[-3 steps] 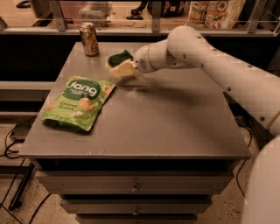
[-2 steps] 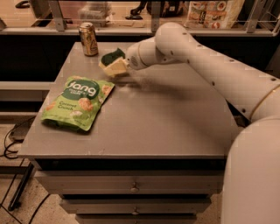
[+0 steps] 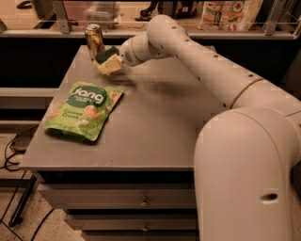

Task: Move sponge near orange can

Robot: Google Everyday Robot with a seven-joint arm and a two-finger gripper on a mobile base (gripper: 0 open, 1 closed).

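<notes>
The orange can point(image 3: 94, 41) stands upright near the far left corner of the grey table point(image 3: 155, 122). My gripper point(image 3: 113, 61) is opening to let go of the sponge point(image 3: 107, 60), dark green on top and pale yellow below. The sponge is just above the table, right beside the can on its right. The white arm reaches in from the right.
A large green snack bag point(image 3: 85, 110) lies flat on the left part of the table, nearer the front. Drawers sit under the table front. A shelf with packaged goods point(image 3: 225, 14) runs behind the table. Cables lie on the floor at the left.
The gripper has carried the sponge to the left and farther back, closer to the orange can. The can and the snack bag have not moved.
</notes>
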